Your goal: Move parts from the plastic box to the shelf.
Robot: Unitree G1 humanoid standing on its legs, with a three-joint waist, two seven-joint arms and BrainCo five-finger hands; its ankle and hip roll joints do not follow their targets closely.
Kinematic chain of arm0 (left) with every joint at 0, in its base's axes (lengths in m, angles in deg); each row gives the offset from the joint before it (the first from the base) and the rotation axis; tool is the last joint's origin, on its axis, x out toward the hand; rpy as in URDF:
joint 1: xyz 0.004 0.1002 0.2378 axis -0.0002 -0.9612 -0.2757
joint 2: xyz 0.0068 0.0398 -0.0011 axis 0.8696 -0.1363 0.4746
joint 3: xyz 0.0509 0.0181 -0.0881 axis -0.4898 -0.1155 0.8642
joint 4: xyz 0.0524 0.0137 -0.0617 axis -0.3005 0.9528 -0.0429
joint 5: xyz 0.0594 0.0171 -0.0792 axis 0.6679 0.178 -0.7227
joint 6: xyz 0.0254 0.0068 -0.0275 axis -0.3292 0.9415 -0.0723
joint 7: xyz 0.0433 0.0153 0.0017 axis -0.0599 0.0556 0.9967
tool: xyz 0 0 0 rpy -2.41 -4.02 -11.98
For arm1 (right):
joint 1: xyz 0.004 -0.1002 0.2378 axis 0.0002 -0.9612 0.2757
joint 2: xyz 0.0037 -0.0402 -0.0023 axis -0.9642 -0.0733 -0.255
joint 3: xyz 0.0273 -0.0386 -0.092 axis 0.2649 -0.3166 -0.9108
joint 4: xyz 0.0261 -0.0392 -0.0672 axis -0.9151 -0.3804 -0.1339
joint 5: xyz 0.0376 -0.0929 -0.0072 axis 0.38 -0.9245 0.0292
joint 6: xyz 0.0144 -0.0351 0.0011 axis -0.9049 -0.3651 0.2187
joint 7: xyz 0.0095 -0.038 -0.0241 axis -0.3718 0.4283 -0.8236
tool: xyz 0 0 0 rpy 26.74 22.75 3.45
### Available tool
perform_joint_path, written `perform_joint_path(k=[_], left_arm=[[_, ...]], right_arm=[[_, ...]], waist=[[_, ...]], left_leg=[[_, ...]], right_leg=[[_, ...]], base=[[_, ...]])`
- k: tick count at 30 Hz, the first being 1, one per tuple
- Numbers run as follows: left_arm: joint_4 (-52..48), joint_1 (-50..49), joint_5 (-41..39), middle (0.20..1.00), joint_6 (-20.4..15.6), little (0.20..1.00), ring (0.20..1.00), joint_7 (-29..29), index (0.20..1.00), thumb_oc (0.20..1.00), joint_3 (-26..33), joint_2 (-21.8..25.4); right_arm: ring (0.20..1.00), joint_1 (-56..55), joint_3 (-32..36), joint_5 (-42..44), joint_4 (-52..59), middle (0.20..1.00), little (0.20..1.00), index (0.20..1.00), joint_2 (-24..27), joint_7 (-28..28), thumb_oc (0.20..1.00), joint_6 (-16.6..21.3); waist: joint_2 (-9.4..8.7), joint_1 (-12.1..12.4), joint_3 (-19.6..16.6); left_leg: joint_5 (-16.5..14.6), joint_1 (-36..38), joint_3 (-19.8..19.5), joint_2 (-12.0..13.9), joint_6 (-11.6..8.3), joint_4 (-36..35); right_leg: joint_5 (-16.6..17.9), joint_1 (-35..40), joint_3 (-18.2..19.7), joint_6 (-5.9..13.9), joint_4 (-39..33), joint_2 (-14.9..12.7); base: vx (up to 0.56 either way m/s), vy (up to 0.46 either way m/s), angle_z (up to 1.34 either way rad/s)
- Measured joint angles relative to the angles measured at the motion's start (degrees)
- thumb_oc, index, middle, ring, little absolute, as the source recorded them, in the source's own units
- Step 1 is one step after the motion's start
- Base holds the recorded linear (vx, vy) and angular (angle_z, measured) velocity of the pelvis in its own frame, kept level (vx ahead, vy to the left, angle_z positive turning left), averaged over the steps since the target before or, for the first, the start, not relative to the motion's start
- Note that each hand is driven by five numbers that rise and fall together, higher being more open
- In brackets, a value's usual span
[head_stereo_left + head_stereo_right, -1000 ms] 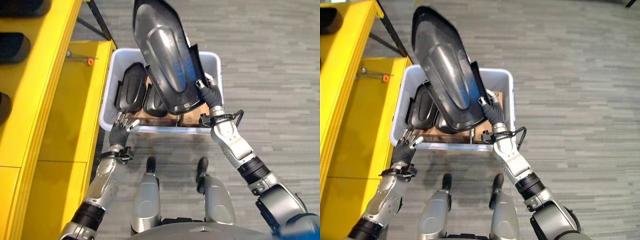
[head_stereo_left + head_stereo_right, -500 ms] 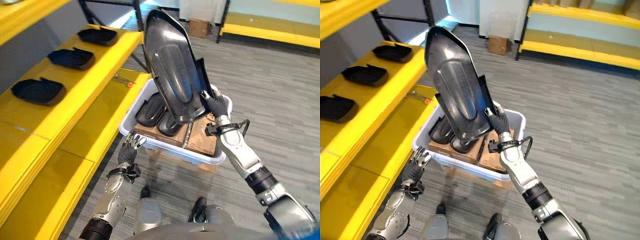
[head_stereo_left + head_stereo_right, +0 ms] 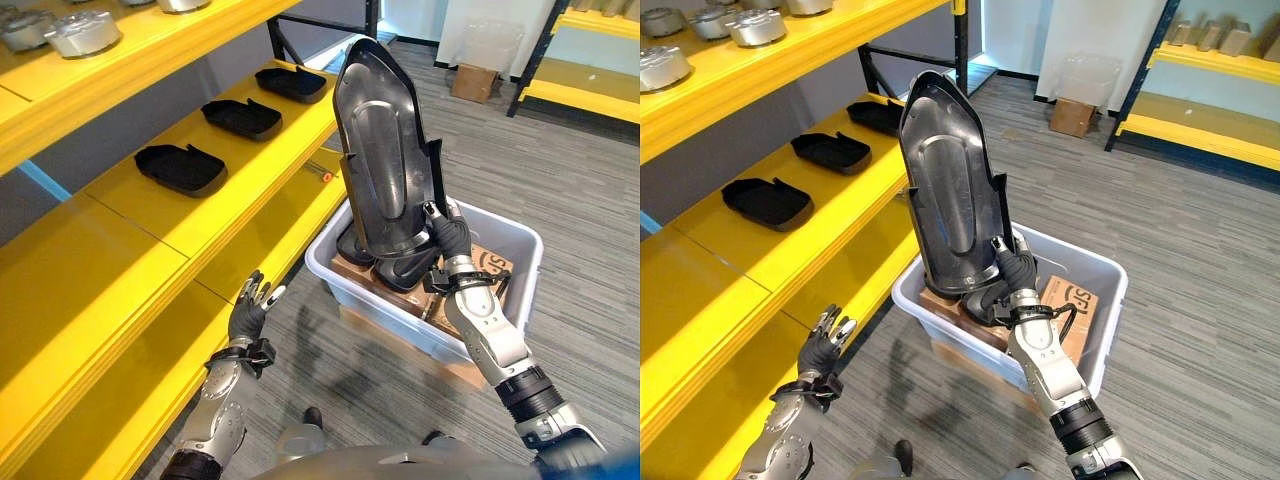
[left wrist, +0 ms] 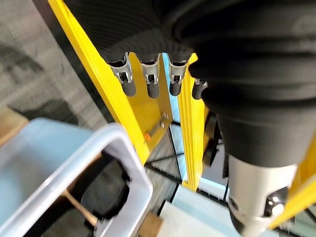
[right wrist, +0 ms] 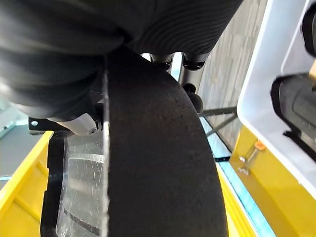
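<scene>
Now mid-carry, with right hand (image 3: 449, 236) clamped on the large black part (image 3: 385, 170) held upright above the plastic box (image 3: 505, 322), left hand (image 3: 248, 308) relaxed open near the yellow shelf (image 3: 120, 205); next, probably swinging it shelfward.

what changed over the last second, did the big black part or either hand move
Mostly the head camera tilted up, bringing the yellow shelf and its three black trays into view. The right hand stays shut on the large black part, held upright over the plastic box. The left hand stays open and empty beside the shelf. Other parts remain in the box.
</scene>
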Motion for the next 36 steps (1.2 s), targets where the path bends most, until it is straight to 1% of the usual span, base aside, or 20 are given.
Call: perform_joint_path(k=[4,8,9,11,12,13,14,15,17,19,20,21,23,24,26,27,29,30,33,36], left_arm=[[-0.1,-0.3,1.2,1.000,0.0,1.000,1.000,0.0,1.000,1.000,0.4,-0.4],[-0.1,-1.0,1.9,1.000,0.1,1.000,1.000,-0.1,1.000,1.000,0.5,-0.1],[-0.1,-1.0,2.1,1.000,0.1,1.000,1.000,-0.2,1.000,1.000,0.6,0.2],[0.2,0.1,2.3,1.000,0.3,1.000,1.000,-0.4,1.000,1.000,0.7,0.7],[-0.8,-0.2,2.3,1.000,0.0,1.000,1.000,-0.4,1.000,1.000,1.0,2.2],[-0.9,-0.7,2.3,1.000,-0.1,1.000,1.000,-0.4,1.000,1.000,1.3,3.4],[-0.5,0.0,2.3,1.000,0.2,1.000,1.000,-0.3,1.000,1.000,1.7,4.6],[-0.6,0.2,2.4,1.000,0.2,1.000,1.000,-0.3,1.000,1.000,1.9,5.8],[-0.5,0.4,4.0,1.000,0.3,1.000,1.000,-0.4,1.000,1.000,1.9,5.7],[-0.5,0.4,4.4,1.000,0.3,1.000,1.000,-0.4,1.000,1.000,1.3,5.4],[-0.5,0.6,4.4,1.000,0.2,1.000,1.000,-0.5,1.000,1.000,1.1,4.6],[-0.4,0.7,4.5,1.000,0.3,1.000,1.000,-0.5,1.000,1.000,0.7,4.4],[-0.5,0.3,4.5,1.000,0.2,1.000,1.000,-0.6,1.000,1.000,0.4,4.2],[-0.3,0.2,4.5,1.000,0.3,1.000,1.000,-0.7,1.000,1.000,0.3,4.1],[-0.5,-0.3,4.5,1.000,0.3,1.000,1.000,-1.6,1.000,1.000,0.2,3.2],[-0.5,-0.3,4.5,1.000,0.3,1.000,1.000,-1.6,1.000,1.000,0.2,3.2],[-0.7,-1.2,4.5,1.000,0.2,1.000,1.000,-1.7,1.000,1.000,0.9,1.9],[-0.9,-1.7,4.5,1.000,0.2,1.000,1.000,-1.7,1.000,1.000,1.3,1.4],[-1.2,-1.9,4.5,1.000,0.2,1.000,1.000,-1.7,1.000,1.000,1.4,0.9],[-1.5,-1.7,4.5,1.000,0.3,1.000,1.000,-1.7,1.000,1.000,1.4,0.7]], right_arm=[[0.200,-0.1,0.6,0.0,0.0,0.200,0.200,0.200,-0.3,-0.7,0.200,-0.5],[0.200,-0.6,0.9,0.0,0.1,0.200,0.200,0.200,-1.0,-1.3,0.200,-0.6],[0.200,-0.9,1.1,0.0,0.3,0.200,0.200,0.200,-1.1,-1.4,0.200,-0.6],[0.200,-2.5,2.1,0.1,1.1,0.200,0.200,0.200,-0.6,-1.6,0.200,-0.8],[0.200,-4.2,2.5,0.2,1.2,0.200,0.200,0.200,-0.2,-1.6,0.200,-1.1],[0.200,-4.2,2.4,0.1,1.2,0.200,0.200,0.200,-0.7,-2.0,0.200,-1.1],[0.200,-4.6,2.1,0.2,2.0,0.200,0.200,0.200,-0.7,-3.1,0.200,-0.9],[0.200,-5.7,1.6,0.3,2.6,0.200,0.200,0.200,-0.9,-3.8,0.200,-0.9],[0.200,-5.8,1.6,0.7,3.1,0.200,0.200,0.200,-0.6,-4.6,0.200,-0.9],[0.200,-5.8,1.6,1.3,3.2,0.200,0.200,0.200,-0.5,-4.7,0.200,-0.9],[0.200,-5.6,1.6,2.2,3.4,0.200,0.200,0.200,-0.4,-4.9,0.200,-0.9],[0.200,-5.8,1.6,2.4,3.3,0.200,0.200,0.200,-0.4,-4.9,0.200,-0.9],[0.200,-6.2,1.5,2.8,3.3,0.200,0.200,0.200,-0.2,-5.3,0.200,-0.9],[0.200,-6.3,1.6,2.9,3.2,0.200,0.200,0.200,0.0,-5.6,0.200,-0.9],[0.200,-7.2,1.8,3.4,3.2,0.200,0.200,0.200,1.1,-6.4,0.200,-0.9],[0.200,-7.2,1.8,3.4,3.2,0.200,0.200,0.200,1.1,-6.4,0.200,-0.9],[0.200,-8.8,2.6,3.6,3.2,0.200,0.200,0.200,3.4,-7.9,0.200,-1.5],[0.200,-9.2,2.8,4.0,3.3,0.200,0.200,0.200,4.2,-8.3,0.200,-1.5],[0.200,-11.9,5.2,4.4,3.5,0.200,0.200,0.200,4.8,-8.5,0.200,-1.5],[0.200,-14.9,6.9,4.5,3.5,0.200,0.200,0.200,4.9,-8.7,0.200,-1.5]], waist=[[-0.44,1.3,0.1],[-0.88,2.3,0.4],[-1.24,1.9,0.4],[-1.25,-0.3,1.1],[-2.20,-0.5,0.1],[-2.28,0.3,0.2],[-1.80,-0.9,0.7],[-1.57,-2.6,1.0],[-1.75,-3.1,1.5],[-1.33,-3.5,2.2],[-1.18,-4.6,3.4],[-1.23,-5.2,4.5],[-2.33,-6.0,4.7],[-3.19,-6.0,5.1],[-2.84,-6.2,5.2],[-2.84,-6.2,5.2],[-2.93,-5.6,5.1],[-2.85,-5.8,5.0],[-2.83,-6.1,4.5],[-2.64,-6.5,3.7]], left_leg=[[-1.0,-3.1,-2.1,-2.4,1.02,3.1],[-4.1,-7.8,-3.2,-4.7,2.90,9.7],[-4.9,-8.4,-3.9,-5.2,3.67,10.6],[-4.6,-10.1,-7.9,-7.9,5.42,12.6],[-3.8,-9.2,-8.6,-7.7,5.76,10.7],[-3.7,-8.9,-9.5,-7.9,6.32,10.0],[-2.9,-9.1,-12.3,-6.7,6.42,9.7],[-1.0,-8.3,-13.9,-6.4,7.33,7.1],[-0.3,-7.2,-14.8,-6.9,7.28,5.3],[-0.3,-6.6,-15.7,-7.3,7.33,4.8],[-0.3,-6.1,-16.9,-7.2,7.33,4.5],[-0.2,-5.2,-17.7,-7.6,7.06,4.4],[-0.8,-4.5,-20.0,-8.9,6.05,4.0],[-1.2,-3.8,-20.7,-9.4,5.48,3.6],[-2.3,-2.9,-21.4,-8.3,4.82,3.4],[-2.3,-2.9,-21.4,-8.3,4.82,3.4],[-4.1,-0.8,-21.2,-5.2,3.51,3.9],[-5.0,-0.5,-21.3,-4.4,4.03,4.1],[-5.4,0.5,-21.8,-2.9,3.88,2.5],[-5.2,0.7,-23.2,-2.1,3.58,1.5]], right_leg=[[0.5,0.6,-1.5,1.03,-0.1,-1.8],[1.1,0.9,-2.3,2.15,0.5,-3.9],[1.0,0.9,-0.9,2.07,0.9,-4.4],[2.8,0.3,7.1,-0.70,6.1,-5.7],[2.5,-2.6,13.9,-0.24,8.6,-5.8],[0.6,-4.0,17.0,-0.26,9.3,-4.5],[-4.1,-5.4,26.0,-0.88,10.2,3.1],[-5.7,-6.3,28.3,-1.07,8.6,8.2],[-5.5,-9.5,29.1,-1.36,4.8,11.9],[-4.4,-11.5,29.6,-0.80,1.7,13.0],[-1.3,-13.5,30.7,-0.52,-2.6,14.1],[1.0,-13.9,32.2,0.01,-4.7,14.2],[2.4,-13.5,36.7,0.84,-8.0,14.2],[4.4,-12.5,37.0,0.42,-8.3,13.8],[5.7,-11.8,36.7,0.51,-7.5,15.1],[5.7,-11.8,36.7,0.51,-7.5,15.1],[5.2,-9.8,34.6,-0.25,-6.4,17.3],[5.1,-9.1,33.2,-0.48,-6.2,17.7],[4.9,-8.3,32.5,-2.76,-6.2,18.7],[4.2,-7.6,30.6,-4.08,-6.4,19.0]], base=[[-0.01,0.280,0.42],[0.05,0.249,0.33],[0.07,0.252,0.79],[0.10,0.203,1.23],[0.13,0.157,0.76],[0.17,0.189,0.55],[0.10,0.057,0.64],[0.11,0.056,0.80],[0.10,-0.011,0.42],[0.09,-0.025,0.25],[0.17,-0.066,0.47],[0.14,-0.058,0.60],[0.13,-0.097,0.68],[0.13,-0.116,0.55],[0.13,-0.124,0.46],[0.17,-0.178,0.48],[0.20,-0.229,0.15],[0.14,-0.161,0.03],[0.10,-0.146,0.15],[0.07,-0.132,0.31]])
